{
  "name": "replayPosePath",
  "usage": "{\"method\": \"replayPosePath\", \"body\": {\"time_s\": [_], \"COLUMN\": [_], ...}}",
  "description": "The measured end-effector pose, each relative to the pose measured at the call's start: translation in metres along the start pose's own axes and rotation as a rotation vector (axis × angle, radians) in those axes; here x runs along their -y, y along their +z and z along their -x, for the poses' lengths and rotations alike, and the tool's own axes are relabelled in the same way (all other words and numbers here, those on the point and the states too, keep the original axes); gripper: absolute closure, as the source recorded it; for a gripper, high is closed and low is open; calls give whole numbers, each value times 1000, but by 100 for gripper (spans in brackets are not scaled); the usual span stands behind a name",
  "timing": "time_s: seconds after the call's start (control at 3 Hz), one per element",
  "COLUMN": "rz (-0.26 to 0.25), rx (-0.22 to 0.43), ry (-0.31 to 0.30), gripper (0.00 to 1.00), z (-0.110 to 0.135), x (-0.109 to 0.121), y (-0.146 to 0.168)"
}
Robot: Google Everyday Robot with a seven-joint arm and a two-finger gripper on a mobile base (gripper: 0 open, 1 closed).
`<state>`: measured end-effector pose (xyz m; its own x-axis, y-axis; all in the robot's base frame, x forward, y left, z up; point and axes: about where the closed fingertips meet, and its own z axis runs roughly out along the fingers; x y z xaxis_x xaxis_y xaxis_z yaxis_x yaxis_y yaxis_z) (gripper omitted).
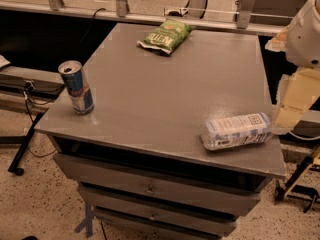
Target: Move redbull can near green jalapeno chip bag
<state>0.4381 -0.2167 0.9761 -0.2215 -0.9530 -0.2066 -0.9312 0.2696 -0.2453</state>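
The hand (296, 100) hangs at the right, and I cannot tell its grip; a long reach could knock the redbull can (76, 87) off the table's (150, 104) near-left corner, well apart from the far green jalapeno chip bag (165, 35)

Redbull can (76, 87) stands upright on table (150, 104) left; hand (293, 103) beside right edge.

Dim, warm light (amber cast) — soft sheen on the tabletop (165, 89); gripper (295, 101) at right edge glares pale.
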Motion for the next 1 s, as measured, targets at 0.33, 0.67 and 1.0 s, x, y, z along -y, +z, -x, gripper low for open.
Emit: {"method": "replayPosePath", "body": {"time_s": [0.33,0.67,1.0], "rz": [0,19,55], "rx": [1,85,211], "ry": [0,16,-10], "gripper": [0,0,0], "z": [0,23,84], "x": [0,7,17], "y": [0,19,58]}}
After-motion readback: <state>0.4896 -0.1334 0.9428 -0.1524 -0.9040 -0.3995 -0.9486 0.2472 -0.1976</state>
